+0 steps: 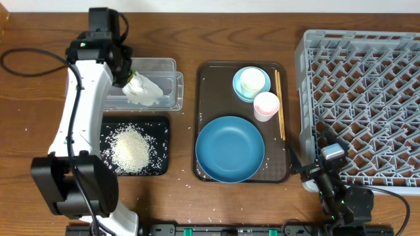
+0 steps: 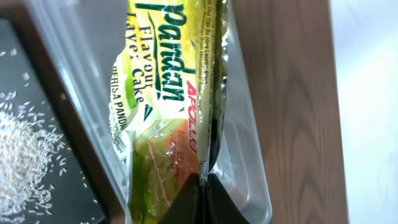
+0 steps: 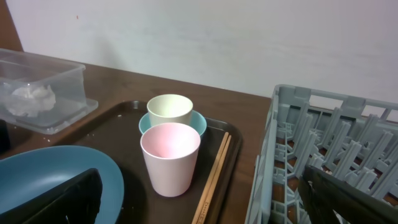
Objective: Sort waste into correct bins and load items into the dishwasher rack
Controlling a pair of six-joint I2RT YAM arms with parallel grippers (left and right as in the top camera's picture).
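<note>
My left gripper (image 2: 204, 186) is shut on the yellow-green snack wrapper (image 2: 165, 93) and holds it over the clear plastic tub (image 1: 167, 69); overhead the gripper (image 1: 129, 80) is at the tub's left part. The crumpled white napkin (image 1: 146, 92) lies in the tub. Loose rice (image 1: 130, 149) is piled on the black tray (image 1: 161, 124). On the brown serving tray (image 1: 207, 78) sit the blue dish (image 1: 230, 149), the pink cup (image 1: 266, 105), the white cup (image 1: 252, 81) inside the light-blue bowl (image 1: 238, 87), and the chopsticks (image 1: 280, 105). My right gripper (image 3: 199, 199) is open and empty, by the grey rack's (image 1: 361, 98) front left corner.
Scattered rice grains lie on the wooden table around the black tray. The left arm's white link (image 1: 82, 111) reaches over the table's left side. A black cable (image 1: 26, 59) loops at the far left.
</note>
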